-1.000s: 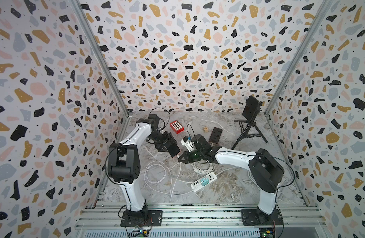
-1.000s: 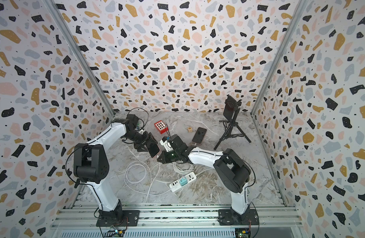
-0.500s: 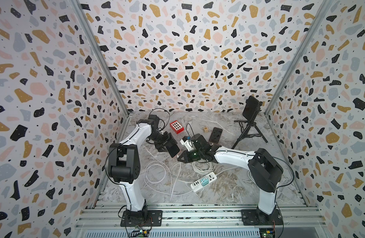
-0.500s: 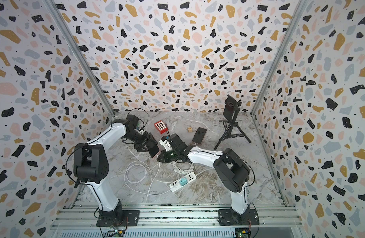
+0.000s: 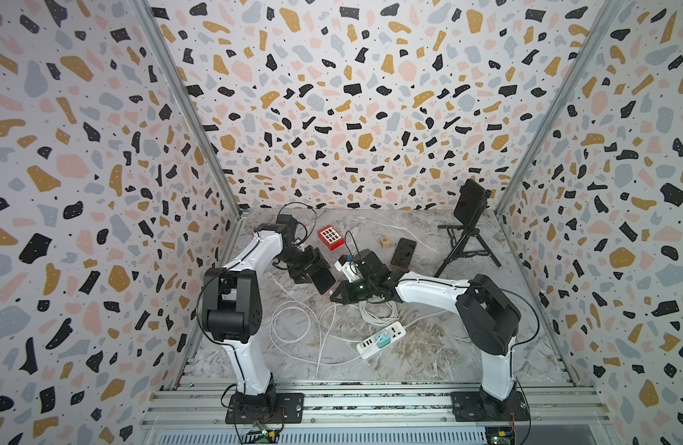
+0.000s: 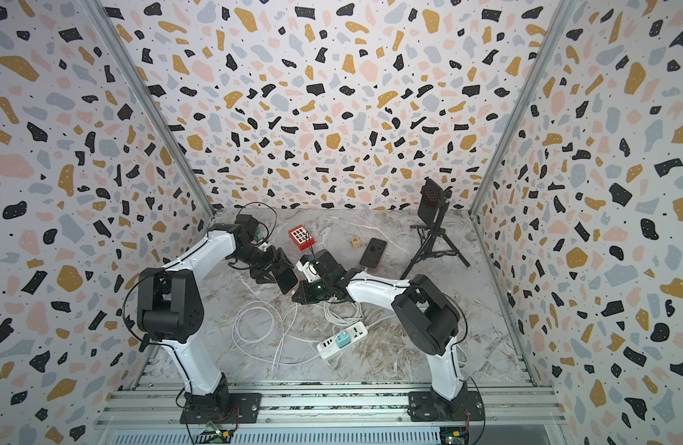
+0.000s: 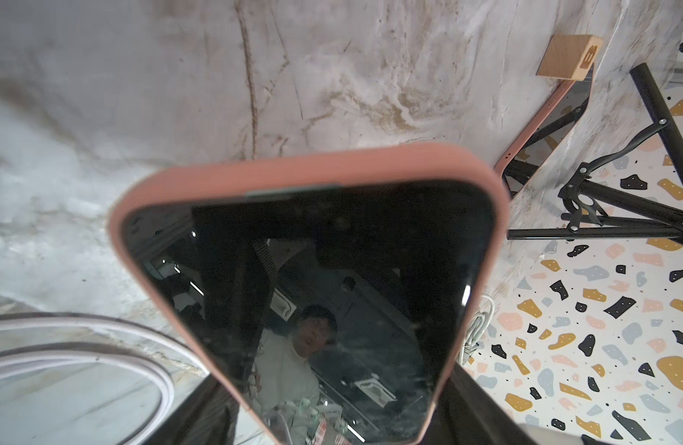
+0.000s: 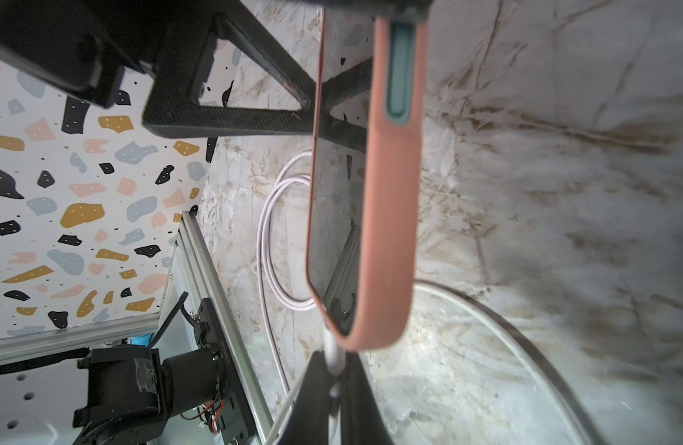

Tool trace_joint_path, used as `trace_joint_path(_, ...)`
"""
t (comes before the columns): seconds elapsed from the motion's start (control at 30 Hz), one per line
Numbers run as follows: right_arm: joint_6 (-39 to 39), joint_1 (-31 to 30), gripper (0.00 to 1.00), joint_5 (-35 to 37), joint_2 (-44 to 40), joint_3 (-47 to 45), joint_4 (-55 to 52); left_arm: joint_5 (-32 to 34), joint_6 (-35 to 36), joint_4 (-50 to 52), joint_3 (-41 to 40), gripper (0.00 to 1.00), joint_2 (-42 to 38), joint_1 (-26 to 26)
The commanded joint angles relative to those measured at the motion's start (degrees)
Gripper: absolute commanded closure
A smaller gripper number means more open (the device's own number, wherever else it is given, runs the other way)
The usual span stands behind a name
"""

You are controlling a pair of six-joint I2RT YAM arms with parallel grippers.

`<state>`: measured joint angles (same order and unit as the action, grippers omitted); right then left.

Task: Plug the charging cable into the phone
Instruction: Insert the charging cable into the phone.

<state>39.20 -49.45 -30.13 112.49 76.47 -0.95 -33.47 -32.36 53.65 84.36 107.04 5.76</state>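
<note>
Phone (image 5: pixel 324 278) is up off the marble, salmon case and dark screen, hanging just toward 10 o'clock from the centre of the table (image 5: pixel 447 358) in both top views. The left gripper (image 5: pixel 312 271) has it grasped across its width, jaws spread wide around the case, and the screen fills the left wrist view. In comes the right gripper (image 8: pixel 334 381), clenched tight on the charging cable (image 7: pixel 74 356) right behind its white plug (image 8: pixel 333 356). That plug is pressed against the phone's rounded bottom end. I cannot tell whether it is seated in the port, because the case edge hides the joint. The rest of the cable lies in loose white loops on the marble out at 8 o'clock.

Around the table: a white power strip (image 5: pixel 382 339) lies at 6 o'clock, and a second phone (image 5: pixel 403 252) lies flat at 1 o'clock. A small wooden block (image 5: pixel 385 242) is just beside it, a red box (image 5: pixel 331 238) sits at 11 o'clock, and a black tripod (image 5: pixel 467 246) stands at 2 o'clock.
</note>
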Motion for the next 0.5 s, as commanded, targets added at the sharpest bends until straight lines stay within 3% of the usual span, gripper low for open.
trace_joint_path(0.0, -2.06, 0.36, 1.0, 2.12, -0.14, 3.65, -1.1, -4.02, -0.07, 2.61, -0.66, 0.27, -2.72, 0.48)
trace_joint_path(0.47, -7.54, 3.48, 1.0, 1.33, 0.83, 8.2, -4.41, -4.44, 2.83, 3.13, -2.19, 0.3, -3.44, 0.48)
